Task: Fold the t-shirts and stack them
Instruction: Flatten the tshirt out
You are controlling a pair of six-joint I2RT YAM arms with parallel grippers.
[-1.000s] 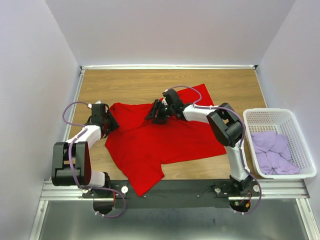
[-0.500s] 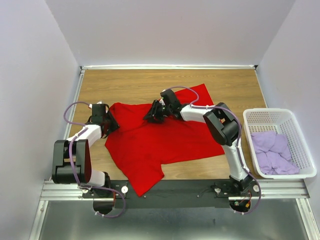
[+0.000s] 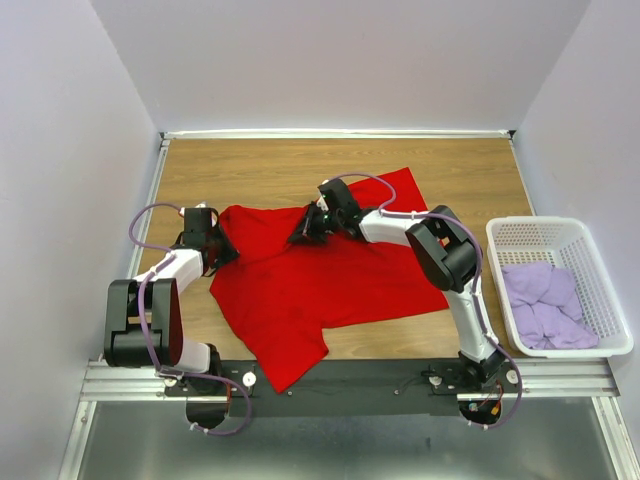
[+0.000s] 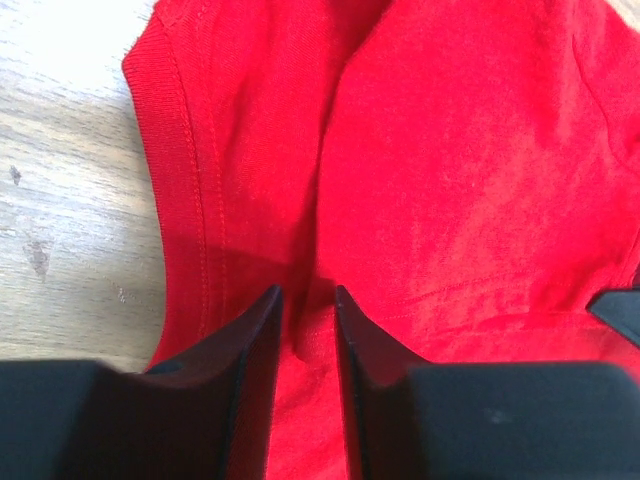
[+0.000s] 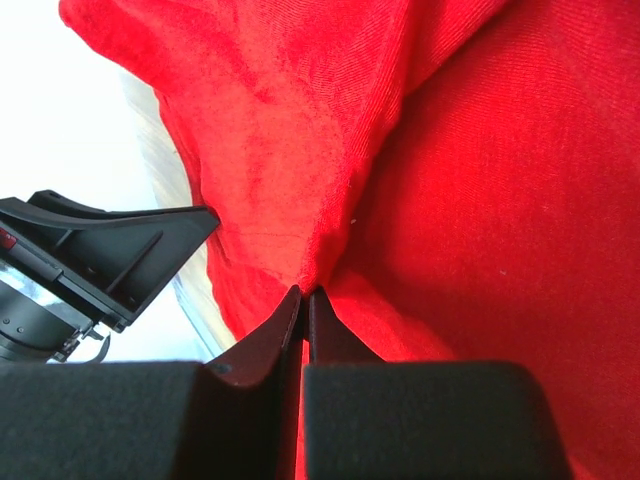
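Observation:
The red t-shirt (image 3: 320,285) lies spread and rumpled on the wooden table. My left gripper (image 3: 216,250) sits low at the shirt's left edge. In the left wrist view, my left gripper (image 4: 307,298) stands a little open, straddling a raised ridge of red t-shirt (image 4: 460,160) beside a stitched hem. My right gripper (image 3: 304,231) is at the shirt's upper middle. In the right wrist view, my right gripper (image 5: 304,293) is shut on a pinched fold of red t-shirt (image 5: 300,160). Pale lilac t-shirts (image 3: 545,300) lie bunched in the basket.
A white lattice basket (image 3: 590,245) stands at the table's right edge. Bare wood (image 3: 260,170) shows behind the shirt and along the left side (image 4: 70,200). Walls close the table on three sides. A black part of the left arm (image 5: 100,250) shows in the right wrist view.
My right gripper has crept slightly left and shut on a fold of the red shirt. My left gripper's jaws have narrowed around the cloth at the left edge; its arm has barely moved.

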